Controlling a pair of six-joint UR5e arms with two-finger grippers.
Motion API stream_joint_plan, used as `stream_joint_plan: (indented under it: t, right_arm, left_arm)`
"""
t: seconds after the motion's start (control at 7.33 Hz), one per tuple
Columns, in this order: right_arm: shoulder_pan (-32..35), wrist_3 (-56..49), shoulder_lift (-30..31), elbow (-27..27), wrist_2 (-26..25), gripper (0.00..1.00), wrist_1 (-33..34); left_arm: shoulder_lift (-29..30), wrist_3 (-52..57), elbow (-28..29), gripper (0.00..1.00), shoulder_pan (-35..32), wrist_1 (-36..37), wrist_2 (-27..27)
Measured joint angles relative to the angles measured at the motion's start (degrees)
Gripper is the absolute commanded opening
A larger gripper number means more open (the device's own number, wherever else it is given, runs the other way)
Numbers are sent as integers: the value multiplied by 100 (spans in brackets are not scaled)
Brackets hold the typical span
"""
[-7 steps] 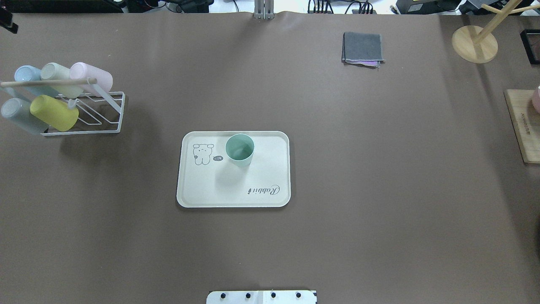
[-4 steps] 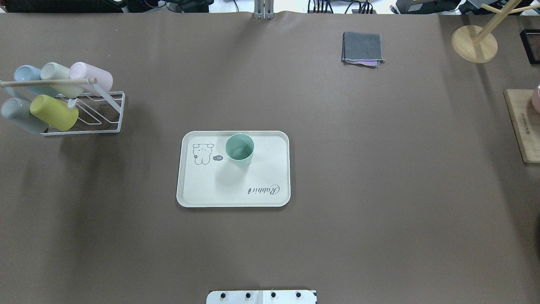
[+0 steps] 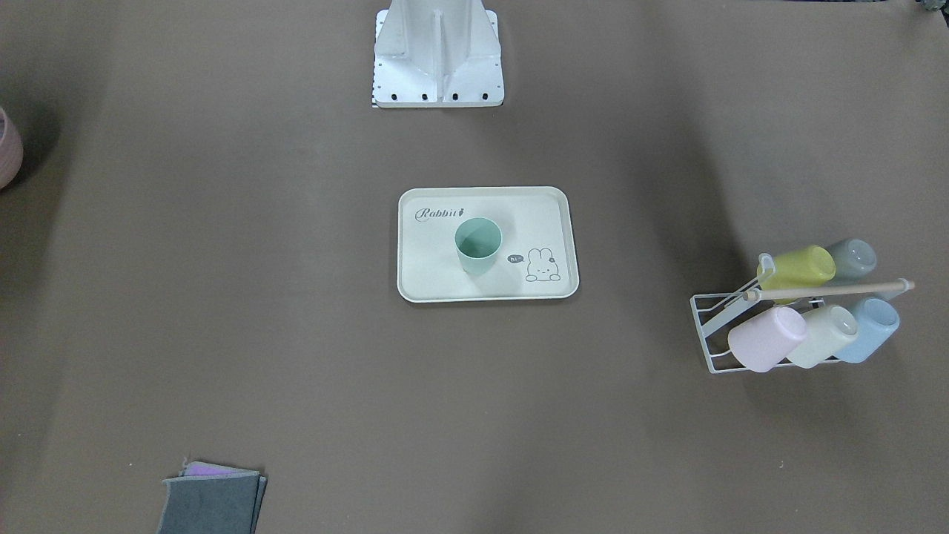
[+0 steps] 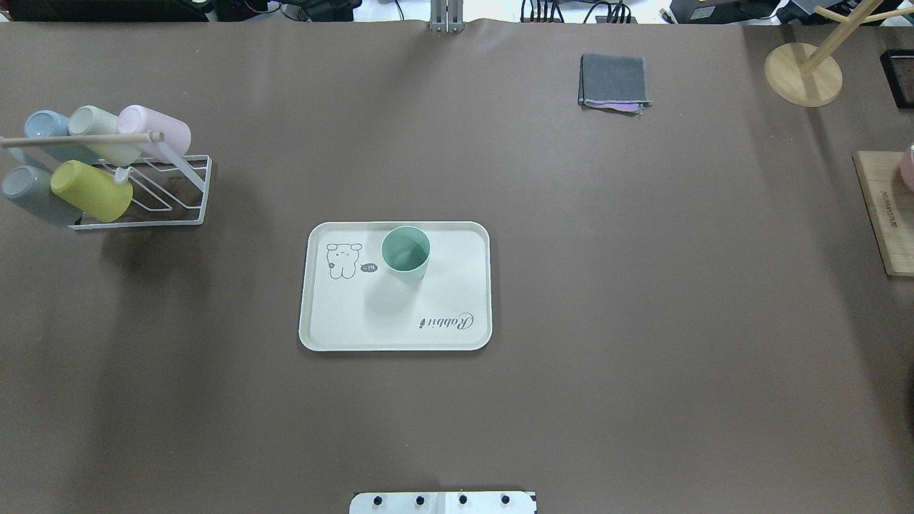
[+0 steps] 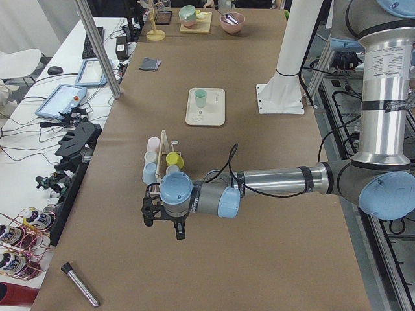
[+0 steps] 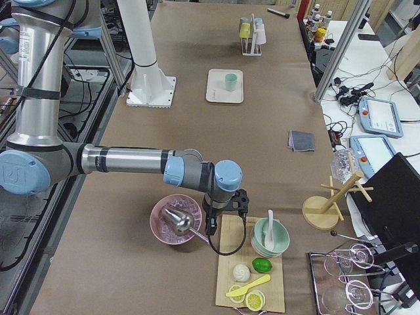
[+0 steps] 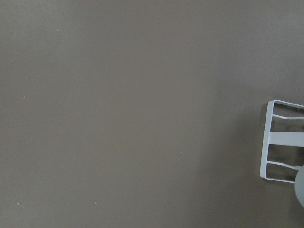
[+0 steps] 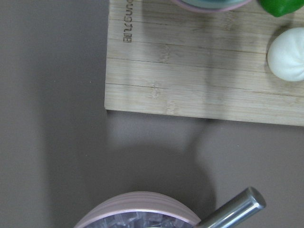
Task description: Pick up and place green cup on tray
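The green cup [image 4: 405, 252] stands upright on the cream tray [image 4: 443, 335], next to the bunny drawing; both also show in the front view, cup [image 3: 478, 245] and tray [image 3: 552, 208]. No gripper is near them. My left gripper [image 5: 165, 223] shows only in the left side view, over bare table beyond the cup rack; it is open. My right gripper [image 6: 223, 220] shows only in the right side view, between a pink bowl and a wooden board; it is open.
A white wire rack [image 4: 178, 207] holds several cups, among them a yellow-green one [image 4: 91, 190]. A grey cloth [image 4: 614, 82] lies far right of the tray. A wooden board [image 4: 885, 214], a wooden stand [image 4: 803, 75] and the pink bowl [image 6: 176, 220] sit at the right end.
A dark piece at the overhead view's top left corner has gone out of view. The cup and the tray have not moved.
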State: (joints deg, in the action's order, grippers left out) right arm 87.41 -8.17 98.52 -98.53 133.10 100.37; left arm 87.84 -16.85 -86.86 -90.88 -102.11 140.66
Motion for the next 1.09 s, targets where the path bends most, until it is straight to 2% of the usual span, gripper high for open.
stream_joint_plan:
  t: [0.41,1.09]
  right_arm:
    - [10,8,0,-6,27,100,6]
    - [13,9,1,0,31,100,0]
  left_arm:
    - [269,379,-413,98,31,1291,-147]
    - [133,828,-585,98,-72,1444,-227]
